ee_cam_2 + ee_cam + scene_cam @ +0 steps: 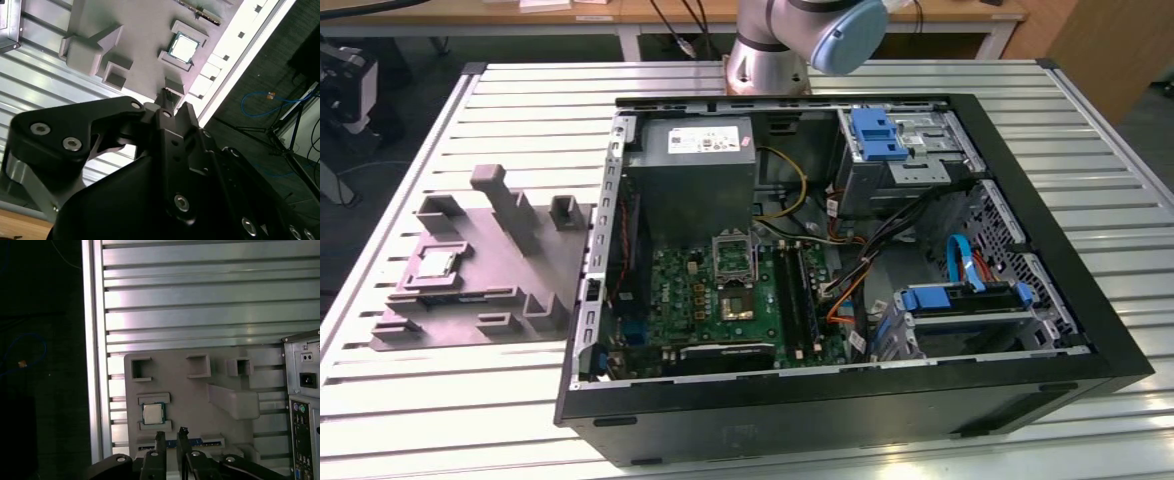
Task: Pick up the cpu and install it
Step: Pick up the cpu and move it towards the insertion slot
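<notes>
**Operator:** Where is the cpu?

**Inspector:** Your cpu (438, 262) lies flat, metal top up, in a square pocket of the grey moulded tray (507, 300). Reading the exterior view as a dial, the tray sits on the bench (440, 400) at 9 o'clock from the open computer case (854, 405), just beside its wall. The pocket is towards the tray's own 9 o'clock side. Both wrist views show the chip (183, 46) (153, 413) seated between two raised lips.

**Operator:** And the gripper?

**Inspector:** Your gripper (171, 434) is above the tray, near the cpu but clear of it. Its fingers stand a narrow gap apart with nothing between them. The second wrist view shows the same gripper (175, 102).

**Operator:** What is in the case?

**Inspector:** The grey power-supply box (700, 150) is at 11 o'clock and the green motherboard (707, 300) at 7 o'clock. Blue-latched drive cages sit at 1 o'clock (901, 140) and 4 o'clock (961, 310). The arm's base (767, 60) stands at 12 o'clock, behind the case.
</notes>
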Controlling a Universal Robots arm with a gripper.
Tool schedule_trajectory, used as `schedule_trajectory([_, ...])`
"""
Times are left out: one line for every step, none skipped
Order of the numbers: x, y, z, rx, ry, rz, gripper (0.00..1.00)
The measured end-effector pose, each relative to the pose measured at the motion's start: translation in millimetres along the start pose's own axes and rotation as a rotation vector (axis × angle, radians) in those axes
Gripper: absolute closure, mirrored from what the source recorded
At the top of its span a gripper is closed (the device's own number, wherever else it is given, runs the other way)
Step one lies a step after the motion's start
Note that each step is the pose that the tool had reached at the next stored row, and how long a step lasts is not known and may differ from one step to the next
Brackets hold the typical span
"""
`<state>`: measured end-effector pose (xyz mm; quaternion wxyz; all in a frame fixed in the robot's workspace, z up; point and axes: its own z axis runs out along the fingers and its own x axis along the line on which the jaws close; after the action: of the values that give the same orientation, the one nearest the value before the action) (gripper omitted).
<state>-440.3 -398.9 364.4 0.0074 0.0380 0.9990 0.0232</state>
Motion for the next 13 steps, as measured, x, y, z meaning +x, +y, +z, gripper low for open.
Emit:
schedule_trajectory([0.0,0.0,0.0,0.0,0.0,0.0,0.77])
schedule_trajectory([0.0,0.0,0.0,0.0,0.0,0.0,0.71])
schedule_trajectory([0.0,0.0,0.0,0.0,0.0,0.0,0.65])
schedule_trajectory([0.0,0.0,0.0,0.0,0.0,0.0,0.59])
schedule_trajectory([0.0,0.0,0.0,-0.0001,0.0,0.0,0.59])
schedule_trajectory([0.0,0.0,0.0,0.0,0.0,0.0,0.53])
schedule_trajectory([0.1,0.0,0.0,0.0,0.0,0.0,0.47])
schedule_trajectory([0.1,0.0,0.0,0.0,0.0,0.0,0.47])
schedule_trajectory([0.1,0.0,0.0,0.0,0.0,0.0,0.42])
schedule_trajectory([0.1,0.0,0.0,0.0,0.0,0.0,0.36])
schedule_trajectory([0.1,0.0,0.0,0.0,0.0,0.0,0.36])
schedule_trajectory([0.1,0.0,0.0,0.0,0.0,0.0,0.29])
schedule_trajectory([0.1,0.0,0.0,0.0,-0.0001,0.0,0.29])
